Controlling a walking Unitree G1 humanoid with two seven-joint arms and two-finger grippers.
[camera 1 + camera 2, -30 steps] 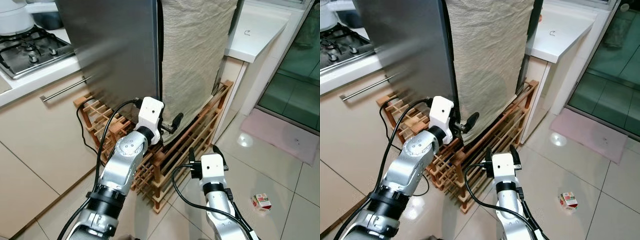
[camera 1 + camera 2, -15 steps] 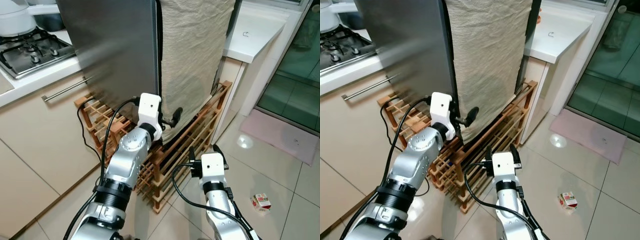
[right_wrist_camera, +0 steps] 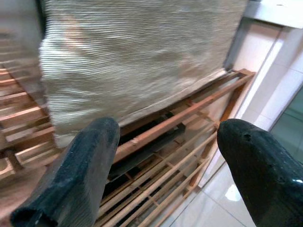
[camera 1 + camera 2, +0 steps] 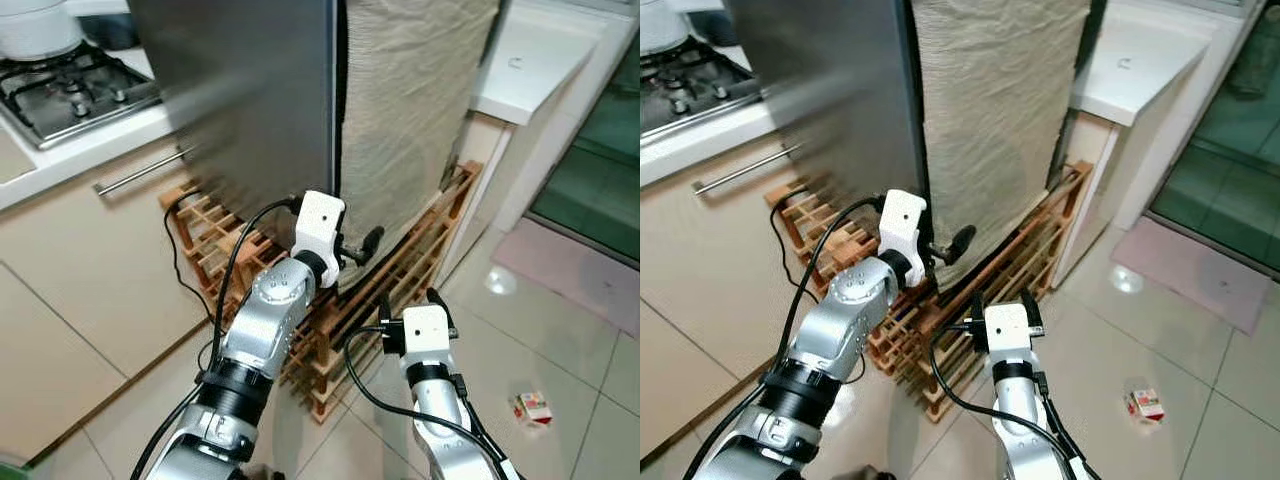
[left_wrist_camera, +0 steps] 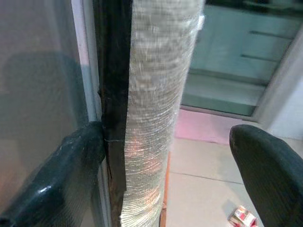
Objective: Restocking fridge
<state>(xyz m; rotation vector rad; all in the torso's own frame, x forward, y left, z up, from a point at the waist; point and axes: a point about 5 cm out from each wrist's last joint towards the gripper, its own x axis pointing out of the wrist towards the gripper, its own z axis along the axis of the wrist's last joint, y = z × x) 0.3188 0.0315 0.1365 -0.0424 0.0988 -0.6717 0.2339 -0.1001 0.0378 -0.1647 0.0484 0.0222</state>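
Stage: very early, on a judgement from the scene. The fridge is closed and nothing has been stocked.

Fridge (image 4: 250, 100): steel side, door shut. A beige woven cloth (image 4: 415, 110) hangs over its door front, and the whole unit stands on a wooden slatted rack (image 4: 400, 275) on the tiled floor.

Left gripper (image 4: 362, 245): raised at the door's lower corner, fingers spread. In the left wrist view one finger (image 5: 61, 175) lies against the dark seam (image 5: 113, 94) between the steel face and the cloth, the other finger (image 5: 270, 170) well clear in the air. Nothing is pinched.

Right gripper (image 4: 1002, 305): held low in front of the rack, fingers wide apart and empty, pointing at the rack slats and the hem of the cloth.

Stock item: a small red and white carton (image 4: 532, 407) lies on the floor to the robot's right, well apart from both grippers. It is probably the item to restock, though it is too small to read.

Surroundings: gas hob (image 4: 75, 90) on the counter at left, white countertop (image 4: 530, 65) at right.

Done: the left gripper has reached the door edge.

Left: pull the door open, fetch the carton, place it inside, close the door.
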